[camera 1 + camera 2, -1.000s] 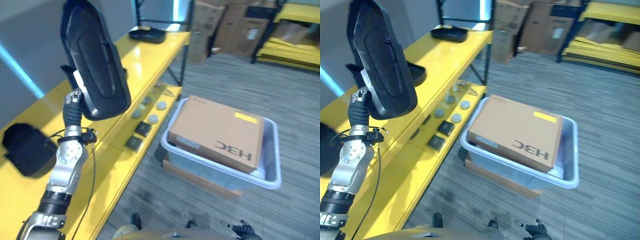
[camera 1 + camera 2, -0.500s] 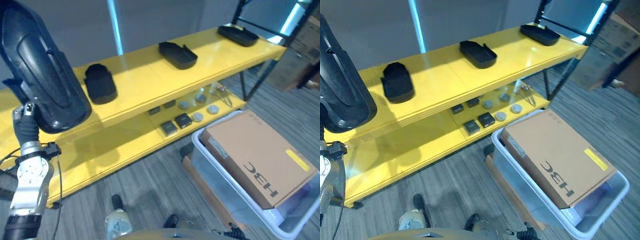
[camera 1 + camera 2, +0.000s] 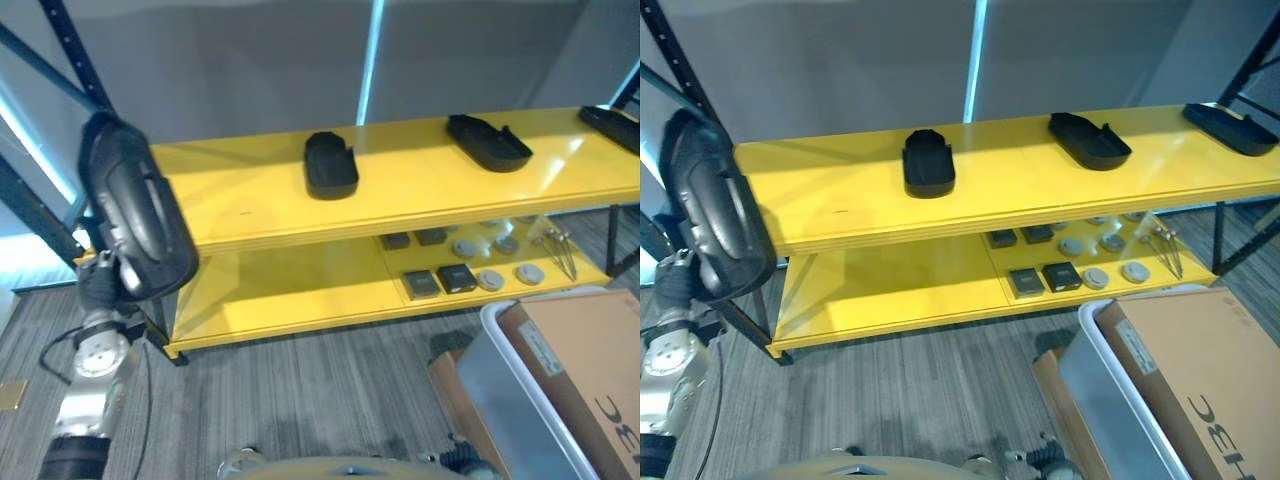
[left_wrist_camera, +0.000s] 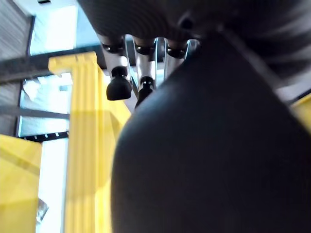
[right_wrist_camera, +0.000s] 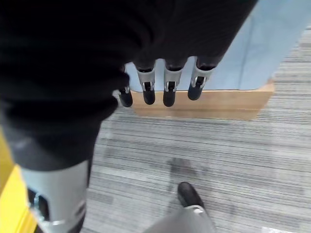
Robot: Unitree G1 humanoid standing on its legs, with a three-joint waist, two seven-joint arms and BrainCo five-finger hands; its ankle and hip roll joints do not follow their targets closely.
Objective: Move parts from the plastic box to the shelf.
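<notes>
Grips a big black moulded part (image 3: 135, 220) in the left hand (image 4: 119, 85), fingers curled along its rim, raised upright just off the left end of the yellow shelf (image 3: 250, 190). Hangs the right hand (image 5: 170, 87) low over the floor, fingers straight and slack, holding nothing.

Likely trouble:
- Could clip the dark upright post (image 3: 30, 200) just behind the part on any swing to the left.
- Could catch the top board's front edge if brought across too low.
- Could slip or twist in the hand; looks broad and top-heavy for a hold at one end.
- Could knock the nearest shelved black part (image 3: 330, 165) if set down too far along.

Room and edges:
- Plenty of bare top board between the left end and that nearest part; best landing spot by the look of it.
- Further right, two more black parts (image 3: 488, 142) (image 3: 610, 115), well apart.
- Lower board (image 3: 280, 285) bare at the left, crowded with small squares (image 3: 457, 278) and discs (image 3: 528, 273) at the right.
- Plastic box (image 3: 510, 390) with a cardboard carton (image 3: 590, 350), well clear, lower right.
</notes>
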